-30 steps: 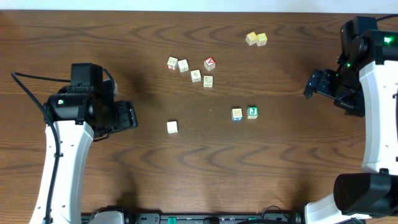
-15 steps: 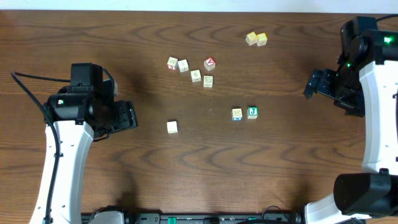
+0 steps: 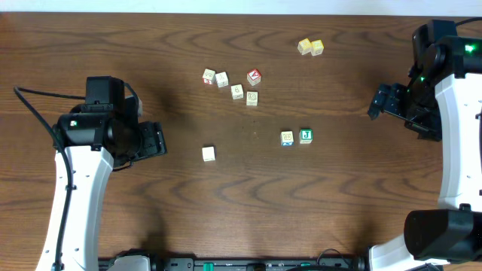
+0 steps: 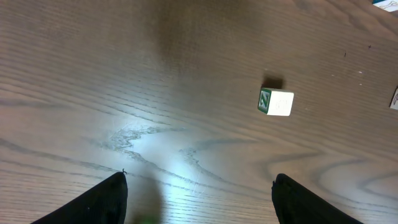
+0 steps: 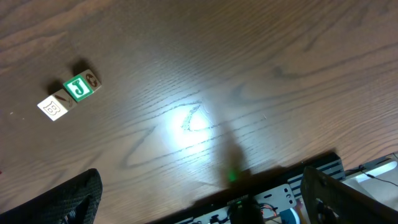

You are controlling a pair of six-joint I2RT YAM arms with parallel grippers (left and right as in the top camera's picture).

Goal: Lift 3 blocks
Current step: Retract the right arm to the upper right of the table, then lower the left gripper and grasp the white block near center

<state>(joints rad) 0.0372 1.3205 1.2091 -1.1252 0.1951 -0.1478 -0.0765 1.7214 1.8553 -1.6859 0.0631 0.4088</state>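
Blocks to be lifted, three in number, all resting on the wooden surface (image 3: 226, 211) and none in contact with either arm; green-faced block (image 3: 306, 136) bearing a white "J" stands side by side with the whitish block (image 3: 287, 138) with the orange-yellow mark, the two touching or nearly so; nearly plain white block (image 3: 208, 153) sits alone, well apart from that pair, and shows a green side face in the left wrist view.

Left gripper (image 3: 160, 141) hangs above bare surface with its jaws wide apart and nothing between them; right gripper (image 3: 374, 105) likewise stands fully spread and empty near the right edge of the working area.

Governing relation: the lone white block lies directly ahead of the left gripper, toward the middle of the surface and slightly nearer the robot's base, with no other object between them; the paired blocks lie ahead of the right gripper, inward and toward the base, and are plainly closer to it than to the left arm. As cubes, the blocks offer no long axis, so only face alignment should matter for the jaws.

Distractors: a loose cluster of one red-faced cube (image 3: 254, 76) and four cream lettered cubes (image 3: 237, 91) lies beyond the task blocks; two pale yellow cubes (image 3: 304, 46) sit further back toward the right arm's side. Judged stage: approach not yet begun; no block lifted.
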